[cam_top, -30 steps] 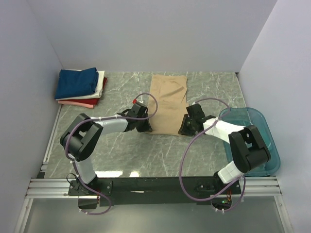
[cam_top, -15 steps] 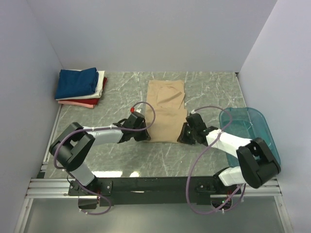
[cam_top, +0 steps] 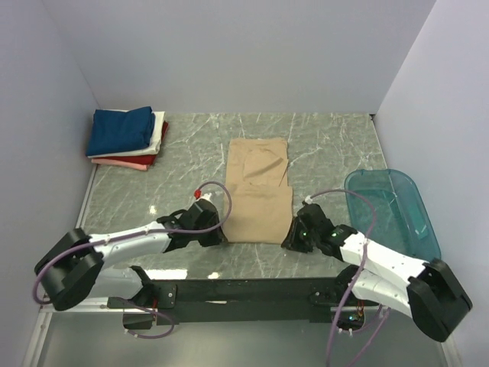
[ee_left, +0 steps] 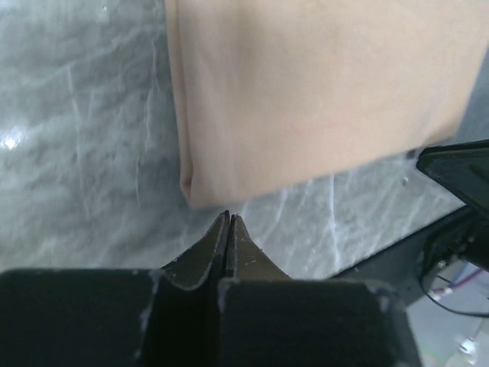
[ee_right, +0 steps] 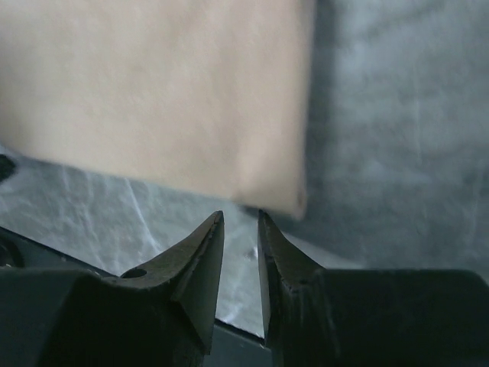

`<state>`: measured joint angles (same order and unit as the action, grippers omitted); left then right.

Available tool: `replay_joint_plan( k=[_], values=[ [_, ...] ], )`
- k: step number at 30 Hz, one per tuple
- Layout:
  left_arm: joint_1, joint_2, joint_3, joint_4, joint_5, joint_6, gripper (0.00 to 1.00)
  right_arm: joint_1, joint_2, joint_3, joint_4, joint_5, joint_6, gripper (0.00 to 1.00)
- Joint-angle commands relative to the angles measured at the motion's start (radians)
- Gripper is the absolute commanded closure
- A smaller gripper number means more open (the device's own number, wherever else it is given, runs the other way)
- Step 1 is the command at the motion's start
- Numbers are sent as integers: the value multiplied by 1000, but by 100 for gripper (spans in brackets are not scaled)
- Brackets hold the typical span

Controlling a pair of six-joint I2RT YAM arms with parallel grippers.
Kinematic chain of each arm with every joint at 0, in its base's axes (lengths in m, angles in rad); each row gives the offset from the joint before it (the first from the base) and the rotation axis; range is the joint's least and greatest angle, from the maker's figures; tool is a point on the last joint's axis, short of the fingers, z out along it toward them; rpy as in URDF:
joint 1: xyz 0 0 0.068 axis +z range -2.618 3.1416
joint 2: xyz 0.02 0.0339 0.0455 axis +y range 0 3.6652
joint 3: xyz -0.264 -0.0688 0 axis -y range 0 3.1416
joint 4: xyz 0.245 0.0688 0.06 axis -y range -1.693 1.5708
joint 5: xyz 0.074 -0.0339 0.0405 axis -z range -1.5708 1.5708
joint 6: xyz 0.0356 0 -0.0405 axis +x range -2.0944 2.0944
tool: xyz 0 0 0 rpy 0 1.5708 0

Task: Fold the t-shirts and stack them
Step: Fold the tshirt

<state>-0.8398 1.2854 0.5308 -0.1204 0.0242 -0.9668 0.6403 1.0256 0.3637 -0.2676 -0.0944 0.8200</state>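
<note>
A tan t-shirt [cam_top: 260, 191], folded into a long strip, lies flat on the marble table, its near edge close to the front. My left gripper [cam_top: 218, 233] is shut and empty, its tips [ee_left: 229, 216] just short of the shirt's near-left corner [ee_left: 191, 187]. My right gripper [cam_top: 290, 238] is narrowly open and empty, its tips [ee_right: 241, 218] just short of the near-right corner [ee_right: 294, 202]. A stack of folded t-shirts [cam_top: 126, 138] sits at the back left: navy on top, then white, red and pink.
A teal translucent plastic tub [cam_top: 390, 206] stands at the right side of the table, beside my right arm. Grey walls close in the left, back and right. The black arm rail [cam_top: 244, 290] runs along the front edge.
Both arms drew back toward the front edge and the tan shirt slid nearer with them. Both grippers now sit just off its near corners, holding no cloth.
</note>
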Motion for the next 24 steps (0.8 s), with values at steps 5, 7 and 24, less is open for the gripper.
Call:
replay_joint_plan(
  k=[5, 7, 24],
  values=[
    [-1, -141, 75, -104, -96, 17, 89, 12, -154, 87, -191, 48, 16, 68],
    [24, -118, 145, -108, -113, 52, 88, 7, -159, 150, -180, 77, 2, 68],
    [234, 446, 681, -96, 54, 206, 99, -106, 551, 734, -61, 30, -182, 78]
  ],
)
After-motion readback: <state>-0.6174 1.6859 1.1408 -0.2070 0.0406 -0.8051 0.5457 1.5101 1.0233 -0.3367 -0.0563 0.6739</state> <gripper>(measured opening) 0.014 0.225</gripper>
